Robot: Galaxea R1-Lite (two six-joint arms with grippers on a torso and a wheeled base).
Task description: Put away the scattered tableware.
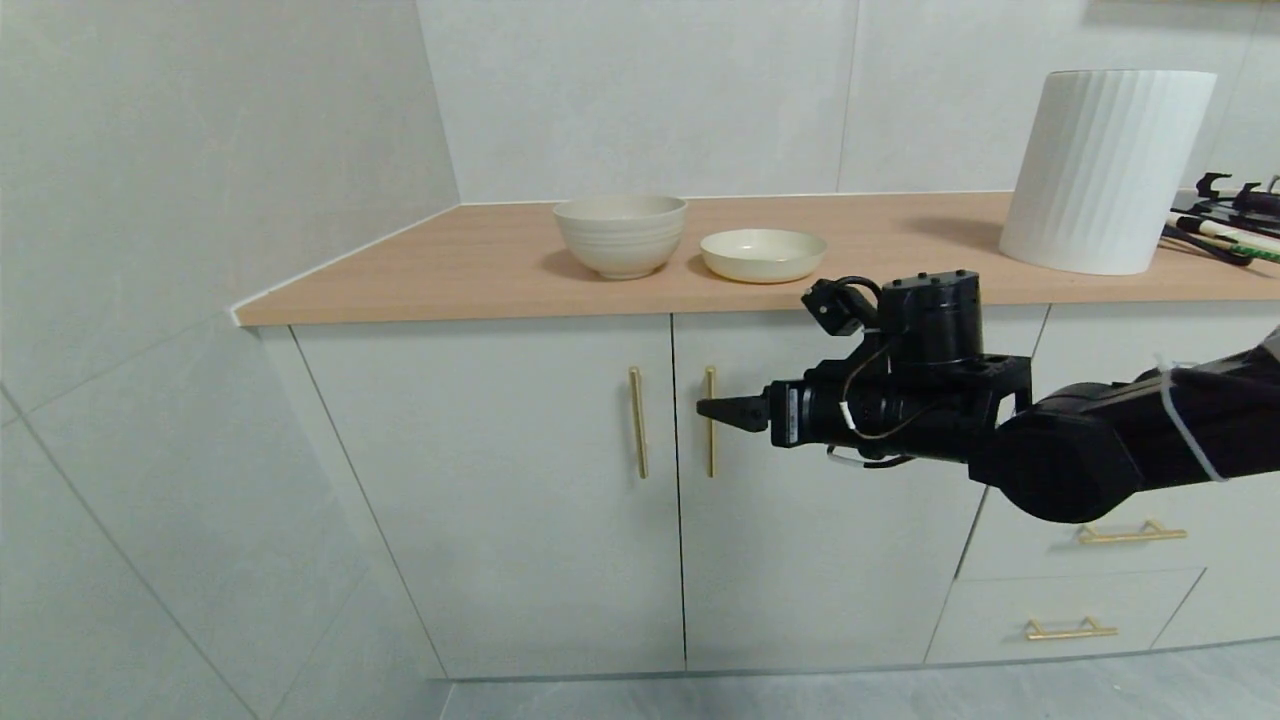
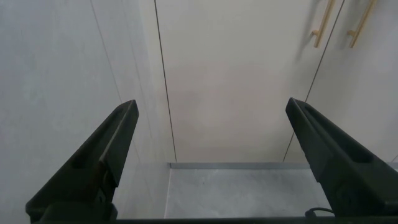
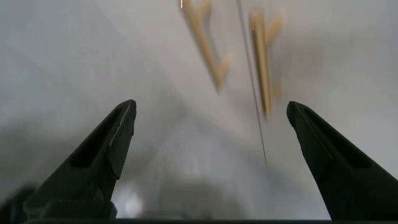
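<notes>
- Countertop of pale wood, seen from the head view, runs along a tiled wall above pale cabinet doors.
- On the countertop, a cream ribbed bowl stands upright; a shallow cream dish sits just beside it on the right, apart from it.
- Farther right, a tall white ribbed container stands on the same surface, with a few utensils lying at its far side by the picture's edge.
- Two thin gold handles hang upright on either side of the seam between the doors: the left handle and the right handle.
- The right gripper reaches in from the right at handle height, below the countertop edge, its tip just beside the right handle. From this side-on angle I cannot tell whether they touch.
- To the right of the doors are two drawers, each with a short gold pull.
- In the left wrist view, the left gripper has its fingers spread wide and holds nothing. It faces a cabinet door, low down, with grey floor beneath it and both gold handles off at one corner.
- In the right wrist view, the right gripper also has its fingers wide apart and empty. Both gold handles and the door seam lie ahead of it, blurred.
</notes>
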